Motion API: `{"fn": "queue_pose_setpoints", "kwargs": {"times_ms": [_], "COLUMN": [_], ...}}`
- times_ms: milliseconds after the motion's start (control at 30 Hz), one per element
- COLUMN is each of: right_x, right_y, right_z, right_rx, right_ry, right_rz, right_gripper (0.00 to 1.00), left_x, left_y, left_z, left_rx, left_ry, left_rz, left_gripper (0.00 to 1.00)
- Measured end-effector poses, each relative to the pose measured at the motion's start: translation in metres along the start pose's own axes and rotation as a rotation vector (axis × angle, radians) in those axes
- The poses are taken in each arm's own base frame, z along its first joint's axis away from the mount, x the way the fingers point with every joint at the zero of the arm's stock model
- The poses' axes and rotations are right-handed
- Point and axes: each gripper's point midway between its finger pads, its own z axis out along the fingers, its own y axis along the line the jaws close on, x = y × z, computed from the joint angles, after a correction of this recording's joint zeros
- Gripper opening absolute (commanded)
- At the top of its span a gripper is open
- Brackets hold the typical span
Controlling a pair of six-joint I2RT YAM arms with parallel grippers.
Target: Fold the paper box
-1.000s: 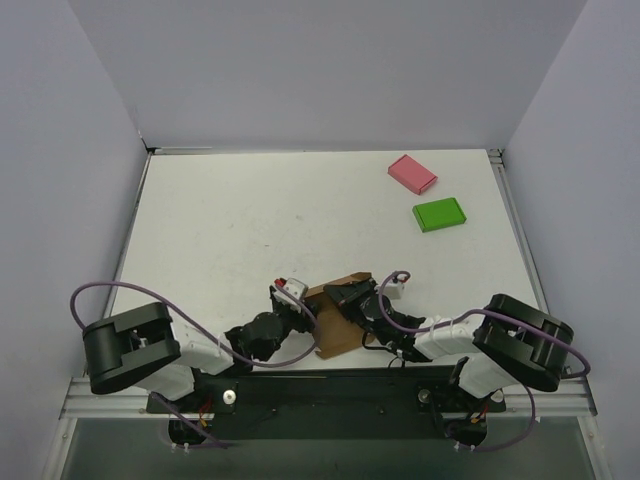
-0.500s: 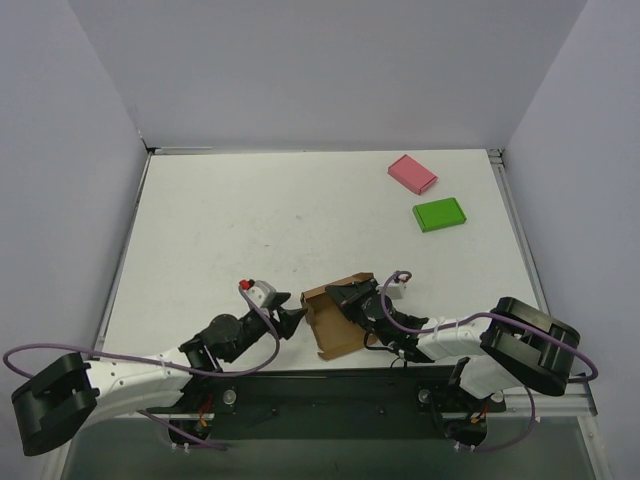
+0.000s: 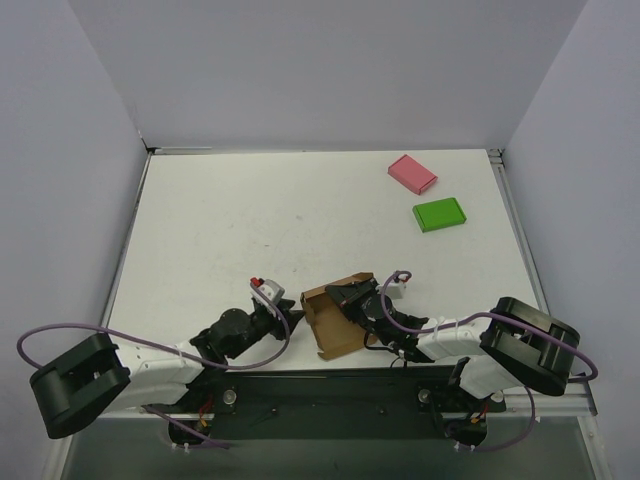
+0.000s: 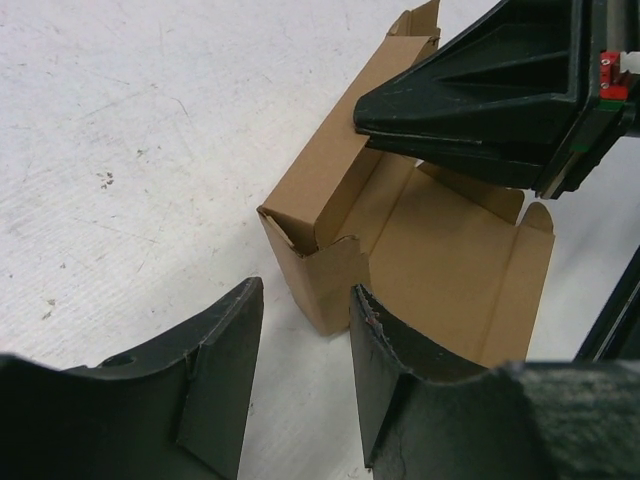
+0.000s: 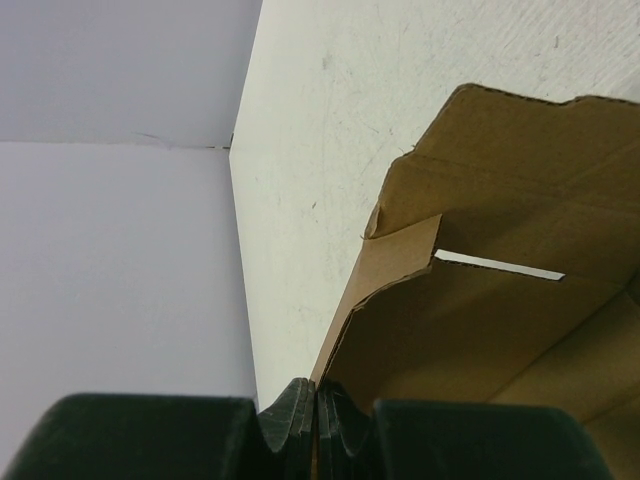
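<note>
Top external: white table (image 3: 250, 220) (lilac walls (image 3: 330, 70))

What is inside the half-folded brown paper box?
Only bare brown cardboard shows inside the paper box; no object lies on its visible floor. The right gripper, pinching one wall, covers the far part, so that corner cannot be checked.

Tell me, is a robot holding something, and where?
Yes. The right gripper has its jaws shut on the paper box, pinching the edge of a raised wall. The left gripper is open, holding nothing.
</note>
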Motion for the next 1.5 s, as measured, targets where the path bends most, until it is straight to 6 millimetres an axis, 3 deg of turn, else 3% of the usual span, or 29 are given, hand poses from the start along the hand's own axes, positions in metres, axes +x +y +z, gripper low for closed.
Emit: {"fn": "queue_pose_setpoints", "kwargs": {"times_ms": [267, 533, 1100, 1500], "right_x": [0.001, 0.001, 0.001, 0.001], "right_y": [0.001, 0.001, 0.002, 0.003], "right_z": [0.000, 0.000, 0.000, 0.000], "right_rx": [-0.005, -0.006, -0.012, -0.019], "right_ry": [0.002, 0.005, 0.005, 0.004], "right_rz": [0.003, 0.003, 0.007, 0.011], "right_gripper": [0.00, 0.00, 0.00, 0.00], "left_x": [-0.002, 0.012, 0.024, 0.024], "left_y": [-0.002, 0.004, 0.007, 0.010], "left_z": [0.006, 0.012, 0.021, 0.029], "left_rx": [0.010, -0.009, -0.032, -0.098], "left_ry": [-0.023, 0.009, 0.007, -0.015], "left_rz": [0.010, 0.023, 0.020, 0.024], "left_gripper": [0.48, 0.45, 0.44, 0.44]}}
